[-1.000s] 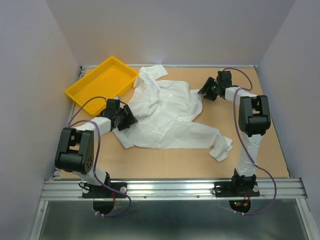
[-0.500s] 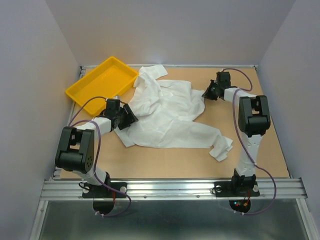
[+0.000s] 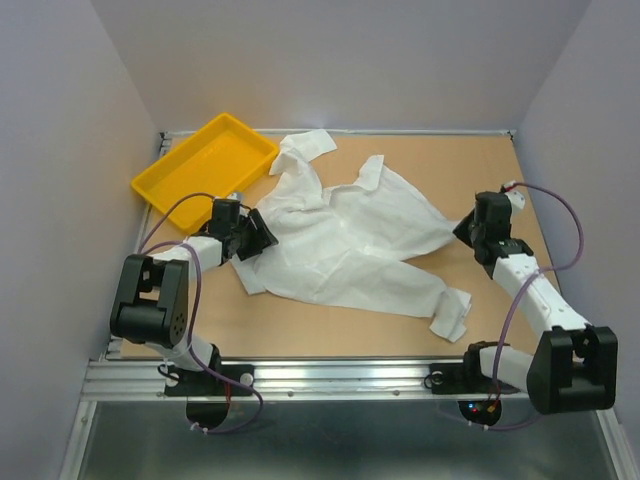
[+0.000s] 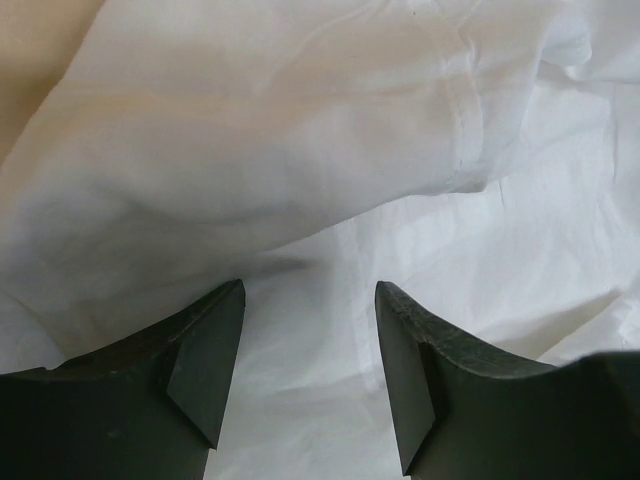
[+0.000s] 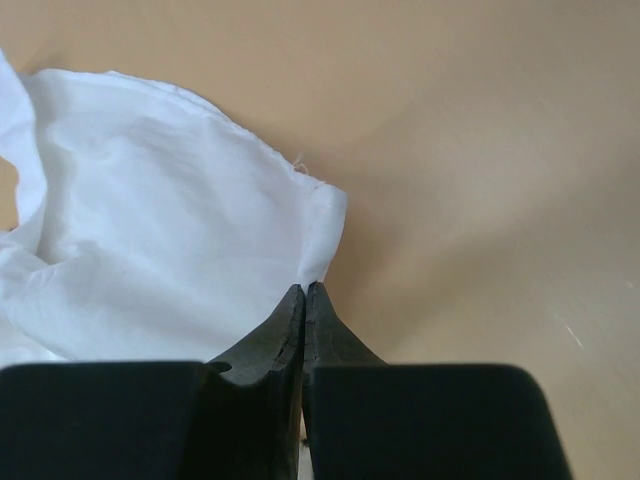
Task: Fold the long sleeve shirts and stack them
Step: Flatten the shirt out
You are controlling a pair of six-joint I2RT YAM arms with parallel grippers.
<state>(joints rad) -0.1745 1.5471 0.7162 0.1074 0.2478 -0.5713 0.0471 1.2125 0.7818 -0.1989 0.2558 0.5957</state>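
A white long sleeve shirt lies spread and rumpled across the middle of the table, one sleeve trailing to the front right. My right gripper is shut on the shirt's right edge, the cloth pinched at the very tips of its fingers. My left gripper rests at the shirt's left side, open, with white fabric lying between and beyond its fingers without being pinched.
A yellow plastic tray stands at the back left, its corner close to the shirt's collar. Bare brown tabletop lies to the right and along the front. Grey walls enclose the table on three sides.
My right gripper closed on the shirt's edge and pulled it toward the front right, stretching the cloth out. The right arm swung back from the far side. The left gripper stayed put.
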